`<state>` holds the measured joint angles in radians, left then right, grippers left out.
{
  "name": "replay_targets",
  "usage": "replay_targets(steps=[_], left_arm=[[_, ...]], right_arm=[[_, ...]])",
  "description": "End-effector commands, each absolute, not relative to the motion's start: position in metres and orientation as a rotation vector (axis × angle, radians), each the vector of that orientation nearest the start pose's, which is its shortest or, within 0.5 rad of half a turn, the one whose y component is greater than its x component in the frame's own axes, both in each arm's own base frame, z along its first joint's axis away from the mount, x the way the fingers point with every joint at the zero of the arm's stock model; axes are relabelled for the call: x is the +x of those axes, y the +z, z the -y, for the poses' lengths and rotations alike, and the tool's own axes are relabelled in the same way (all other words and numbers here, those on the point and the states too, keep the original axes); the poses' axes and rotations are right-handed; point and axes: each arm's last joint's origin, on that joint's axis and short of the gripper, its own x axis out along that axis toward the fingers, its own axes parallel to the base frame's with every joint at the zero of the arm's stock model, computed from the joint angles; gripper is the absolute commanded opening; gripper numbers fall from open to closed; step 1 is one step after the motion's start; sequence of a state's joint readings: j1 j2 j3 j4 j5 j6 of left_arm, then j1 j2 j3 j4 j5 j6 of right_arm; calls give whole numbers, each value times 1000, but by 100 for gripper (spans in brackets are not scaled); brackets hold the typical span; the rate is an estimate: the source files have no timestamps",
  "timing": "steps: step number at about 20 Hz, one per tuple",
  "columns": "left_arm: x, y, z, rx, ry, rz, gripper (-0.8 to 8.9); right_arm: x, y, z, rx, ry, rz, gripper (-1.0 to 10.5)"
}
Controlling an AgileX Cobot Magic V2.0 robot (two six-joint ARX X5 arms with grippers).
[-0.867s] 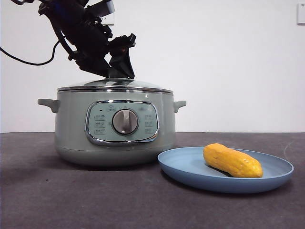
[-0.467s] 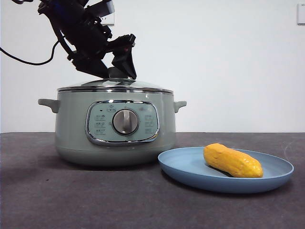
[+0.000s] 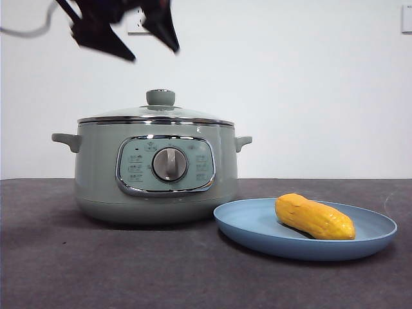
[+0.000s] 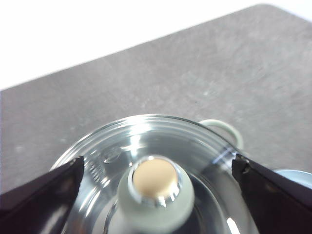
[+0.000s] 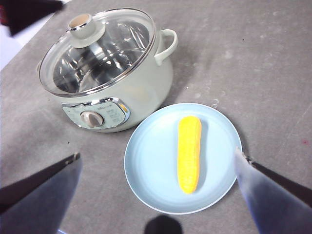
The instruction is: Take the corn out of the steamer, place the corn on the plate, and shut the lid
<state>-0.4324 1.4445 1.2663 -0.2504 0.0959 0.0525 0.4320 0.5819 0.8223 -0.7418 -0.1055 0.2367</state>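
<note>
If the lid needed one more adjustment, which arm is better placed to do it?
Probably the left. The left gripper hangs open directly above the lid on the steamer, while the right gripper is open high over the plate and corn.
</note>
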Motion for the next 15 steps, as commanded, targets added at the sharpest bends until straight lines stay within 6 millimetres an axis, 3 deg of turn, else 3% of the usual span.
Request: replay_targets(steps=[1,8,15], left_arm=[[272,358,129,115,-545,-423,542],[195,387,98,56,-644,-551,530],[143,393,77,33,-736,-657,529]], right_arm=[[97,316,-48,113,473,-566,658],[93,311,-50,70,573,-626,657],[92,305,-52,74,664,-709,654]])
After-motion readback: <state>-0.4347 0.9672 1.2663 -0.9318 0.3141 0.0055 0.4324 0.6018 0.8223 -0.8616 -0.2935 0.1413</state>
